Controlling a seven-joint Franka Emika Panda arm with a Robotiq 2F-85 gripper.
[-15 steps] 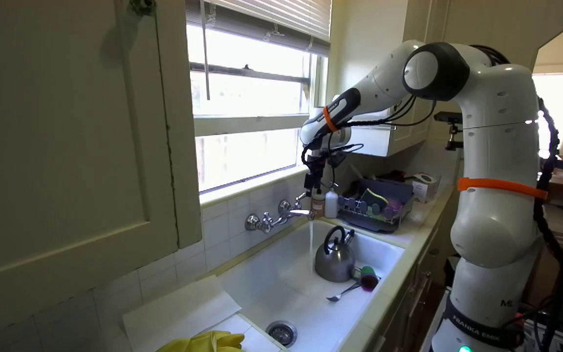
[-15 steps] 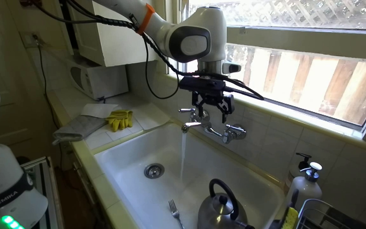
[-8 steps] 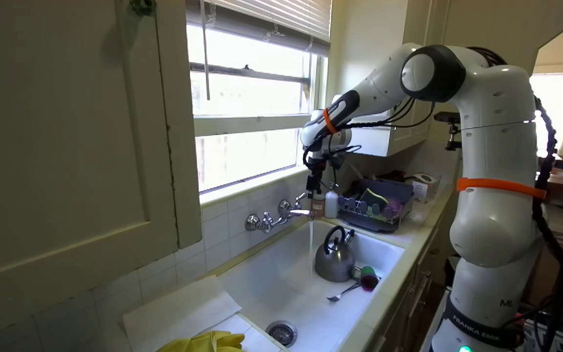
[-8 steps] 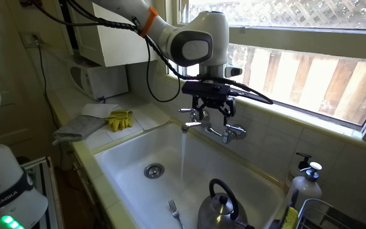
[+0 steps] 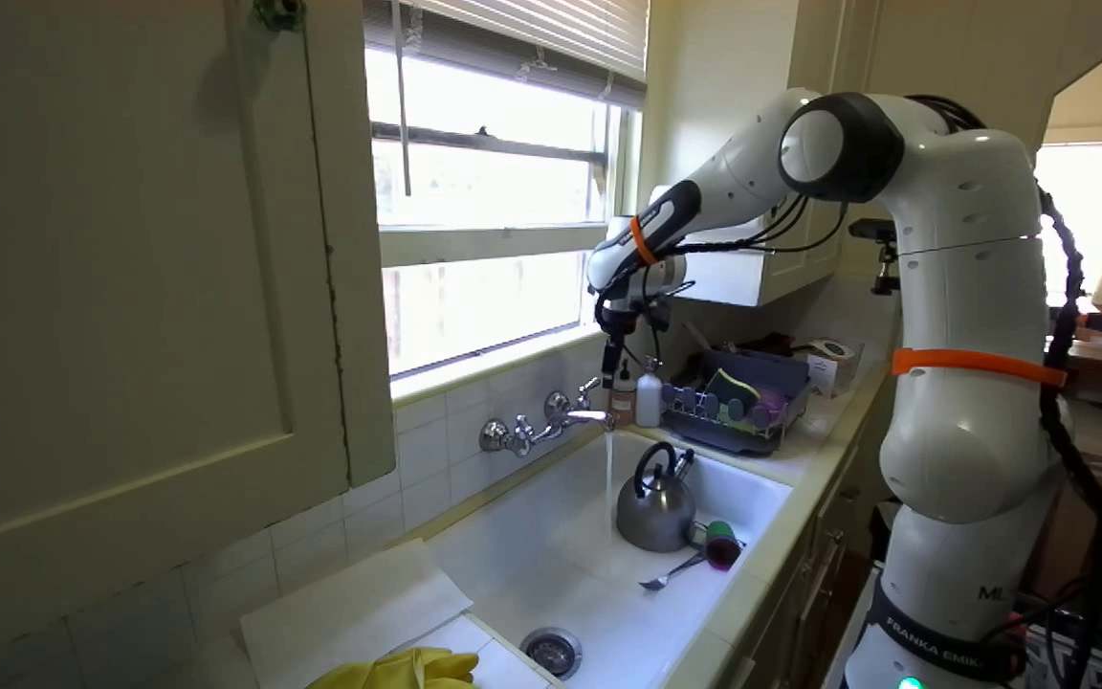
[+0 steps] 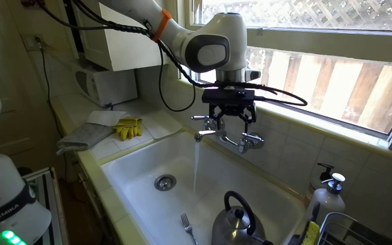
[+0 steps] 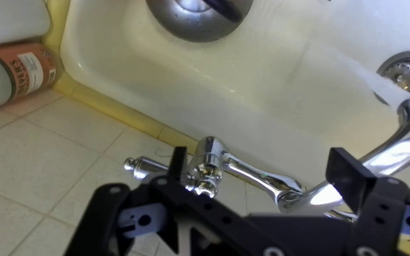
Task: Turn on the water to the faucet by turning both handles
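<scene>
Fingers (image 7: 348,170): spread wide, nothing held; contact with the faucet (image 5: 562,418) cannot be told.
Faucet: wall-mounted over the sink (image 5: 522,565).
Water (image 6: 195,166): released from the spout (image 6: 202,135).
Handle (image 6: 249,139) nearer the pump bottles (image 6: 324,206): probably next; lever (image 7: 145,167) to be pushed along its arc by one finger, spout untouched.
</scene>
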